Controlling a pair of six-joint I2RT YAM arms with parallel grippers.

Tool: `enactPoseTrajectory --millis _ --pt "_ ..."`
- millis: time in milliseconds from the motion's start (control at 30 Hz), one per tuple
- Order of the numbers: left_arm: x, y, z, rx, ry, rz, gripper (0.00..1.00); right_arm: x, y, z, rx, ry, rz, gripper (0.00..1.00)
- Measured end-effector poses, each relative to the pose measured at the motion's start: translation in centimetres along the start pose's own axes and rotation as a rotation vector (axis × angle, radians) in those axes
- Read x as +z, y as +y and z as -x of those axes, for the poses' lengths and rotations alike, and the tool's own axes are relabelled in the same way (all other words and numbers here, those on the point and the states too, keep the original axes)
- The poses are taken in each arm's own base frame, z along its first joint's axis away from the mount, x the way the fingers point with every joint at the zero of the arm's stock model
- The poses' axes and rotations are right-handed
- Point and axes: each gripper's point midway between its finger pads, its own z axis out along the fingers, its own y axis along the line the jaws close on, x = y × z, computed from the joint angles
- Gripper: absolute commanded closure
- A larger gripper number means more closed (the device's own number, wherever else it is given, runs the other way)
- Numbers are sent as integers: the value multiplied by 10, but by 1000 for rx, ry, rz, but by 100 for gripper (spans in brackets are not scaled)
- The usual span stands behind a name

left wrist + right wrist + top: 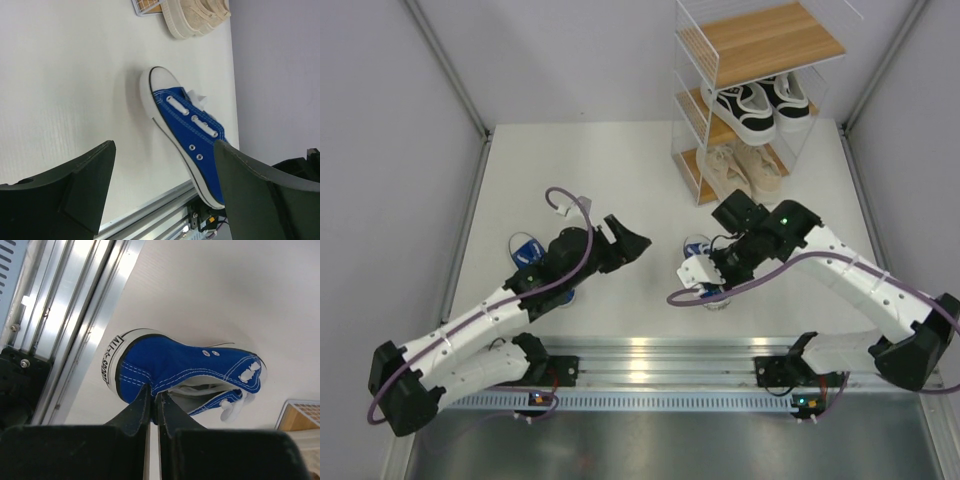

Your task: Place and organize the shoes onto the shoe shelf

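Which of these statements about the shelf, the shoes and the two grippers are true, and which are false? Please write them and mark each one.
1. The shoe shelf has nothing on its top tier. True.
2. The black shoes stand on the bottom tier. False: they are on the middle tier, and the beige shoes are on the bottom one.
3. The right gripper is shut on a blue shoe. True.
4. The left gripper holds a shoe. False: it is open and empty.
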Motion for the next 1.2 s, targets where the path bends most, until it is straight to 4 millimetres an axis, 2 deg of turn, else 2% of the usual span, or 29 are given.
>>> enactPoseTrajectory --millis 200,433,533,667,867,1033,1200 --pt "-7 7 8 45 -32 -4 15 -26 1 -13 29 0 -102 100" --pt "-6 16 5 74 -24 10 15 -60 7 -28 109 14 -199 100" --pt "-6 17 4 78 -18 10 15 -91 -4 -22 116 -7 -298 100" --pt "-5 18 3 86 -11 8 15 -148 -19 -6 79 -29 -494 100" --pt "-5 19 3 97 -5 8 15 -229 -29 18 -20 -1 -747 100" --pt "-4 18 0 96 9 1 15 -275 -34 23 -78 94 -876 100" --pt "-3 18 -2 95 16 -13 16 -304 -45 15 -117 219 -936 100"
